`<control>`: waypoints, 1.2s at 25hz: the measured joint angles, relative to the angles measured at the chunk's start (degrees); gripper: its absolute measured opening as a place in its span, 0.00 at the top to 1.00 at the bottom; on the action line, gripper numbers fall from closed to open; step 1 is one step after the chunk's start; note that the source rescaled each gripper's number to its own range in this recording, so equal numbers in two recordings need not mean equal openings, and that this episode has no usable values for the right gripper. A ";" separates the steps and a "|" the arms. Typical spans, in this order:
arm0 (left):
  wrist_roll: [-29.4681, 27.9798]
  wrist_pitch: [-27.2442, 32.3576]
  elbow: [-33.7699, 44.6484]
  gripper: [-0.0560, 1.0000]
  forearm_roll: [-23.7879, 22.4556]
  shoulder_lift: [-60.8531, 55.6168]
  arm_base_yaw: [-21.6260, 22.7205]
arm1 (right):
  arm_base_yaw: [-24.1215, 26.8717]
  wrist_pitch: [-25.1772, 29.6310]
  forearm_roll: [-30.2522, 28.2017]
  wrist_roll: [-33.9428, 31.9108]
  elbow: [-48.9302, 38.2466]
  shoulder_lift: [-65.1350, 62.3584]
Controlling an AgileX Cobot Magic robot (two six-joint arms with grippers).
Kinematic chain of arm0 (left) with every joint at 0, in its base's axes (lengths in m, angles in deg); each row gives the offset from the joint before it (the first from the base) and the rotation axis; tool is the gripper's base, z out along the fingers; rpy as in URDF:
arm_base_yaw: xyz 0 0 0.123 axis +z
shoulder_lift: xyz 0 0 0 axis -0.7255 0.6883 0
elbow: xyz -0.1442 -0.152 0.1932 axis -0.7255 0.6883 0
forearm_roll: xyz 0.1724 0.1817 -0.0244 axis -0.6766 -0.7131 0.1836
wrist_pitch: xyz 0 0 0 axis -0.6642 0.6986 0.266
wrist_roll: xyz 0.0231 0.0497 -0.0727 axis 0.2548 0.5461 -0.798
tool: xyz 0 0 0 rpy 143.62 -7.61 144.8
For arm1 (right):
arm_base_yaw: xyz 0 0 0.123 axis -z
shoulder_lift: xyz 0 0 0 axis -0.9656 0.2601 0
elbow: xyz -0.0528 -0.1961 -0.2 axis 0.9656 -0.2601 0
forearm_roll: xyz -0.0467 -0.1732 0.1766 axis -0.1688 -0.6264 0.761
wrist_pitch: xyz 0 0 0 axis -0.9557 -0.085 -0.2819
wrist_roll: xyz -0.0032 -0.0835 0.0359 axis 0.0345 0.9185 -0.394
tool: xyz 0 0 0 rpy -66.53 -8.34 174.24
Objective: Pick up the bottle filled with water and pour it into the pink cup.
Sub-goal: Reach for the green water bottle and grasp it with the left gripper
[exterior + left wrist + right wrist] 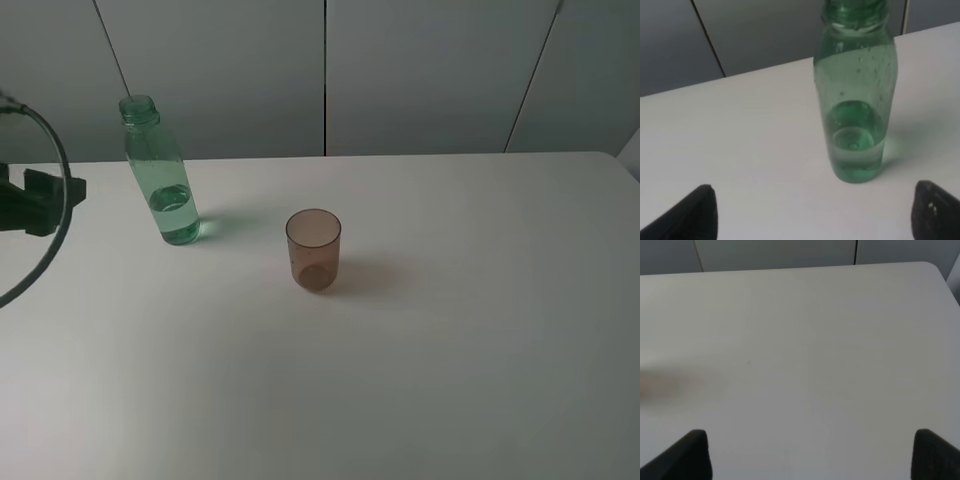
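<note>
The plain white bench (470,340) carries two things, both standing upright and apart from each other: the green bottle (162,190), with a little water in it, toward the far left, and the pink cup (313,250) nearer the middle.

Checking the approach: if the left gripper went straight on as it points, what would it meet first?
Likely the green bottle, standing ahead of the open left gripper, slightly off-centre; only bare table lies between.

Bare table (480,330) all round the bottle (161,182); pink cup (313,250) well apart, rightward.
</note>
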 joint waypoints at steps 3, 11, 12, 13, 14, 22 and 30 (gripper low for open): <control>0.00 -7.02 2.45 0.00 -0.09 2.13 -1.93 | 0.00 0.00 0.00 0.00 0.00 0.00; -0.13 -16.74 3.01 0.00 -4.27 10.29 -4.47 | 0.00 0.00 0.00 0.00 0.00 0.00; -0.13 -18.05 3.01 0.00 -4.27 11.73 -4.47 | 0.00 0.00 0.00 0.00 0.00 0.00; -0.13 -19.41 3.01 0.00 -4.38 12.97 -4.56 | 0.00 0.00 0.00 0.00 0.00 0.00; -0.13 -20.62 3.01 0.00 -4.38 14.43 -4.56 | 0.00 0.00 0.00 0.00 0.00 0.00; -0.13 -32.99 3.01 0.00 -4.63 23.65 -4.56 | 0.00 0.00 0.00 0.00 0.00 0.00; -3.29 -43.42 3.01 0.00 -6.48 31.85 -4.56 | 0.00 0.00 0.00 0.00 0.00 0.00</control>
